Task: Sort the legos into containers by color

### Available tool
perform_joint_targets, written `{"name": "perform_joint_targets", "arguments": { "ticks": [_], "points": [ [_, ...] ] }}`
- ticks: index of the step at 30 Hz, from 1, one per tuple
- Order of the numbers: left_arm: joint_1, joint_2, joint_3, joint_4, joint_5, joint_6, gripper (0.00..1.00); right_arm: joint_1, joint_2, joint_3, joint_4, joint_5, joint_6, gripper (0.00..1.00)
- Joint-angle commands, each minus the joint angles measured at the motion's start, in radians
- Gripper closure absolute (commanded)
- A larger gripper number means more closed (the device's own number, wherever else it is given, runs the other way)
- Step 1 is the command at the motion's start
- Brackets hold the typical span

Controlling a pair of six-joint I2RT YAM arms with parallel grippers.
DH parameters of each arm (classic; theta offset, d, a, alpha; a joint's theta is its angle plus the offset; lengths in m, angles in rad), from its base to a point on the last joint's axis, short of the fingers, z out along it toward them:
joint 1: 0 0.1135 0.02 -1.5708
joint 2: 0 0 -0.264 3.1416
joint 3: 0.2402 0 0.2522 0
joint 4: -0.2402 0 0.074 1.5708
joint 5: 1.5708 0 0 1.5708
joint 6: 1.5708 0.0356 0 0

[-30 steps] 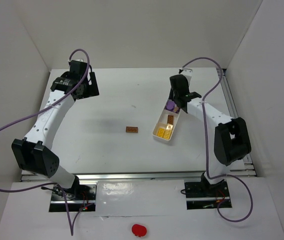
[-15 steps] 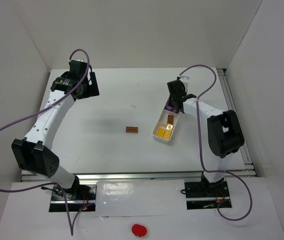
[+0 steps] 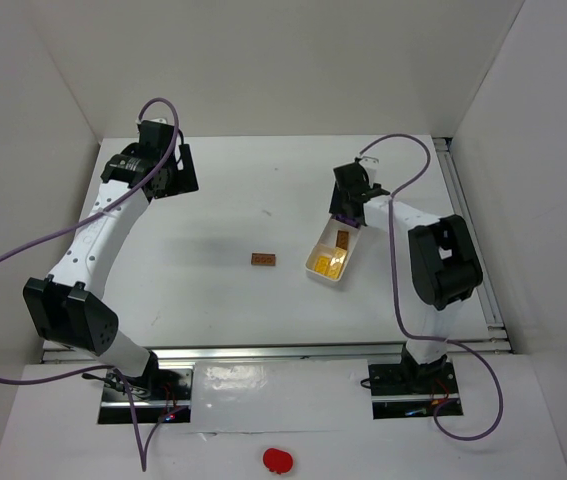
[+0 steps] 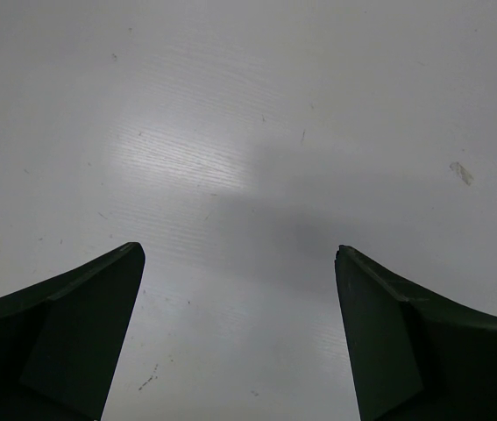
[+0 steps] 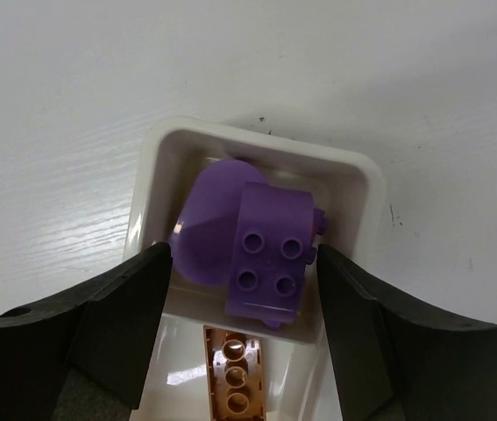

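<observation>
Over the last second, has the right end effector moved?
Yes. The right end effector has moved down, over the far end of the white tray, which stayed put; in the top view it now hides the purple legos there.

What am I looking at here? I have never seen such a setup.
Two robot arms are bolted at the near edge of a table. The wide picture looks down from above and behind them. The other two come from a camera on each wrist, so the dark shapes at the bottom are that arm's own fingers. The left gripper is open over bare table, holding nothing. The right gripper stands open over the far end of the white tray, where purple bricks lie between its fingers. The tray also holds a brown-orange brick and yellow bricks. Another brown brick lies loose on the table.
</observation>
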Motion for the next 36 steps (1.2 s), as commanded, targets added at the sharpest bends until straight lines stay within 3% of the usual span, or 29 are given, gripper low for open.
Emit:
{"name": "perform_joint_targets", "arguments": {
  "ticks": [1, 3, 6, 12, 15, 16, 17, 19, 20, 22, 27, 36],
  "points": [
    [0.005, -0.007, 0.024, 0.008, 0.012, 0.006, 0.0, 0.013, -0.097, 0.025, 0.023, 0.034, 0.018, 0.25],
    [0.005, -0.007, 0.024, 0.008, 0.012, 0.006, 0.0, 0.024, -0.166, 0.007, 0.023, 0.034, 0.002, 0.27],
    [0.005, 0.002, 0.034, 0.008, 0.021, 0.006, 0.0, 0.056, -0.251, -0.014, 0.023, -0.004, -0.027, 0.37],
    [0.005, 0.002, 0.034, 0.017, 0.044, 0.006, 0.0, 0.171, -0.344, -0.106, -0.114, -0.014, -0.002, 0.51],
    [0.005, 0.002, 0.023, 0.026, 0.053, 0.006, 0.0, 0.248, -0.364, -0.177, -0.063, -0.139, -0.042, 0.53],
    [0.005, 0.002, 0.023, 0.026, 0.053, 0.006, 0.0, 0.293, -0.364, -0.177, -0.045, -0.255, -0.068, 0.5],
    [0.005, 0.002, 0.023, 0.026, 0.053, 0.006, 0.0, 0.324, -0.351, -0.177, -0.034, -0.297, -0.111, 0.38],
    [0.005, 0.002, 0.023, 0.026, 0.053, 0.006, 0.0, 0.419, -0.274, -0.142, -0.034, -0.387, -0.175, 0.28],
    [0.005, 0.002, 0.023, 0.026, 0.053, -0.004, 0.0, 0.448, -0.24, -0.119, -0.055, -0.388, -0.236, 0.2],
    [0.005, -0.022, 0.014, 0.026, 0.044, -0.004, 0.0, 0.496, -0.135, -0.042, -0.095, -0.353, -0.283, 0.13],
    [0.005, -0.033, 0.004, 0.026, 0.026, 0.006, 0.0, 0.545, 0.033, 0.045, -0.137, -0.245, -0.402, 0.08],
    [0.005, -0.033, 0.014, 0.026, 0.017, 0.006, 0.0, 0.533, 0.18, 0.121, -0.046, -0.115, -0.444, 0.07]
  ]
}}
